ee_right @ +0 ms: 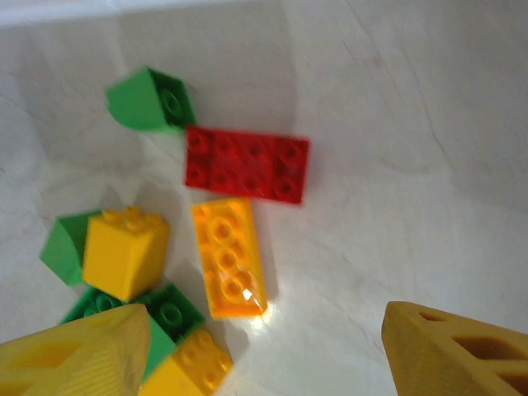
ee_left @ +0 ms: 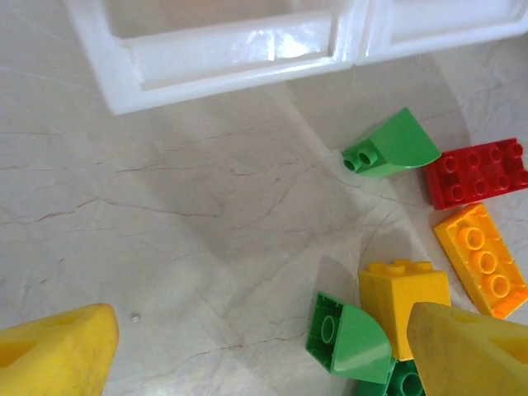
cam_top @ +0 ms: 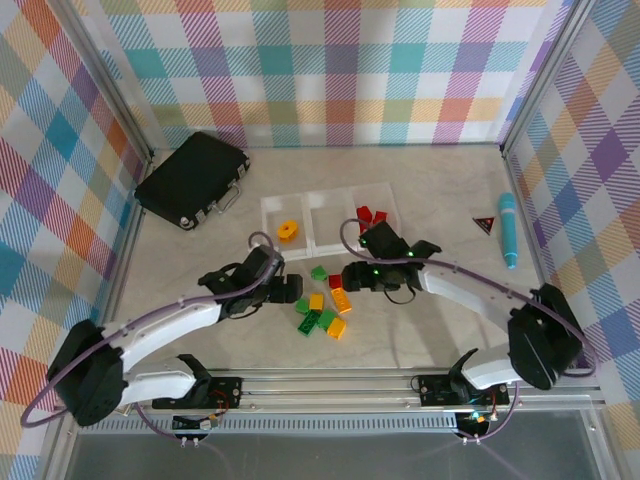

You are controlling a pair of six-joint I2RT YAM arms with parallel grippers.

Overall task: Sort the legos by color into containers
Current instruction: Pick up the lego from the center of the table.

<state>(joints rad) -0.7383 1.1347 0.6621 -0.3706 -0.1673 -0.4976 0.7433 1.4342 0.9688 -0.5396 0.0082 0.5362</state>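
Note:
The loose legos lie in a small pile on the table: a red brick [cam_top: 335, 281], an orange plate [cam_top: 341, 298], a yellow brick [cam_top: 316, 301] and green ones [cam_top: 302, 306]. The three-bin tray [cam_top: 330, 192] stands just behind; its left bin holds an orange piece [cam_top: 288, 231], its right bin red pieces [cam_top: 373, 216]. My left gripper [cam_top: 277, 287] [ee_left: 264, 359] is open left of the pile, with a green curved brick [ee_left: 351, 334] near its right finger [ee_left: 470, 351]. My right gripper [cam_top: 351, 276] [ee_right: 264, 355] is open over the orange plate [ee_right: 227, 256], beside the red brick [ee_right: 247, 163].
A black hard case [cam_top: 193, 180] lies at the back left. A blue pen-like tool [cam_top: 509, 228] and a small dark triangle [cam_top: 484, 223] sit at the right. Checkered walls enclose the table; the aluminium rail [cam_top: 330, 385] runs along the near edge.

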